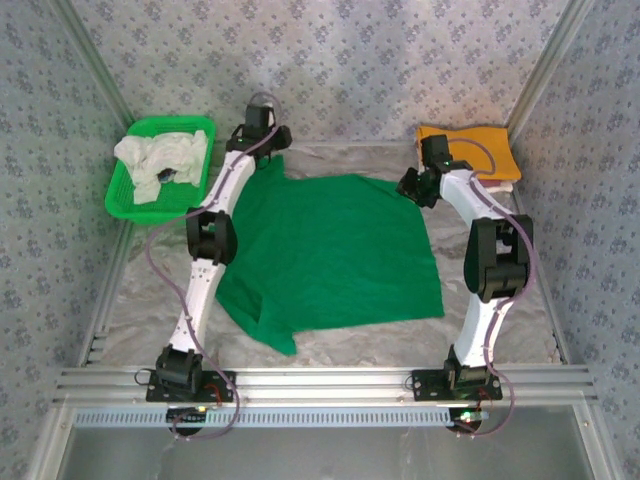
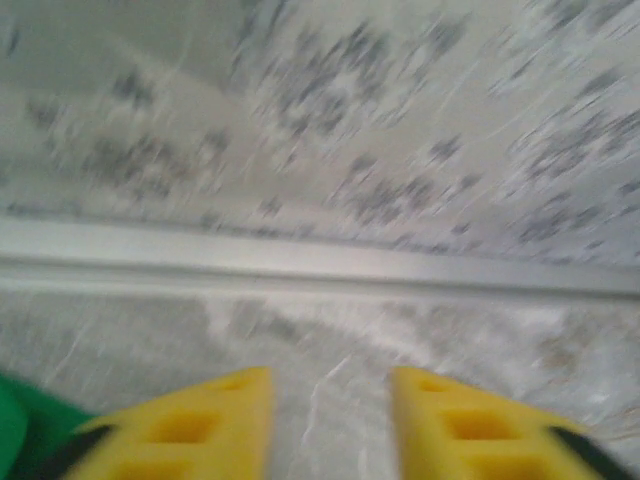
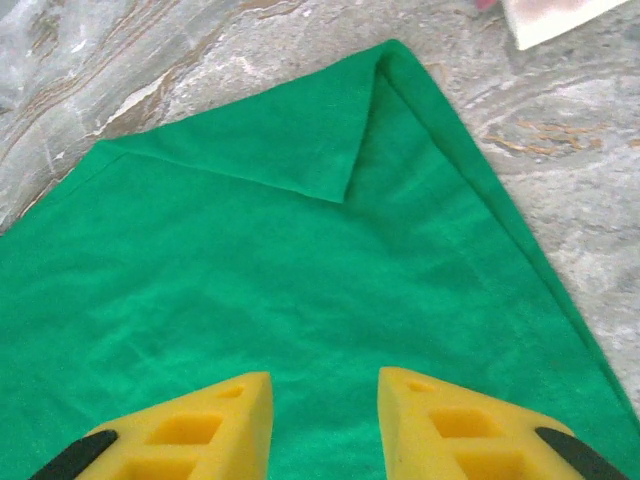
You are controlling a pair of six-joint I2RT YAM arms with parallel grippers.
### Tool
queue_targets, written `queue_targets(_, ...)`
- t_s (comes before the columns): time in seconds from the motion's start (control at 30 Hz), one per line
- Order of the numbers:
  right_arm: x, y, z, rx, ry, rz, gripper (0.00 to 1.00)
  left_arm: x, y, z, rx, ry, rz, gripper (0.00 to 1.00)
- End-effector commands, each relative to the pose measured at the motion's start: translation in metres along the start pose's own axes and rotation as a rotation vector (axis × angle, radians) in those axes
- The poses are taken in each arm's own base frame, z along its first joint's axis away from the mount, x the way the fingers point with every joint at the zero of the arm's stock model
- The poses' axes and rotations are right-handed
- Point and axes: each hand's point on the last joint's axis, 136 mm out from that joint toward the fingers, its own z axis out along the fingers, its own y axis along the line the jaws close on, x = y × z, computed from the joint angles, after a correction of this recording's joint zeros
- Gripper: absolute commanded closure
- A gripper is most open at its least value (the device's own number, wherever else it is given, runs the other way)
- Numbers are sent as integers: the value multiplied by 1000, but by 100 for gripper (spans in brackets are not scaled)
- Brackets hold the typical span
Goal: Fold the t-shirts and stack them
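Top external: green basket holds whitish t-shirts.

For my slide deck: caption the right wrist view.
Open right end effector over a spread green t-shirt, one corner folded over.

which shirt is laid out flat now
The green t-shirt, spread across the middle; the orange-yellow t-shirt lies folded far right, the whitish shirts are bunched in the basket.

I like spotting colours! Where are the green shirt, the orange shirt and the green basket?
green shirt (image 1: 340,250): top view, middle of the spread cloth.
orange shirt (image 1: 490,150): top view, its folded top side.
green basket (image 1: 180,121): top view, its far rim.
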Motion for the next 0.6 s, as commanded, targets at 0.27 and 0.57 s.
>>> queue_targets(0.27, 3, 6, 23, -32, 84, 29, 55, -84, -85, -130, 46, -117, 219, 37)
queue_targets(0.57, -18, -1, 58, -31, 102, 70, 52, 53, -34, -223, 26, -33, -31, 31)
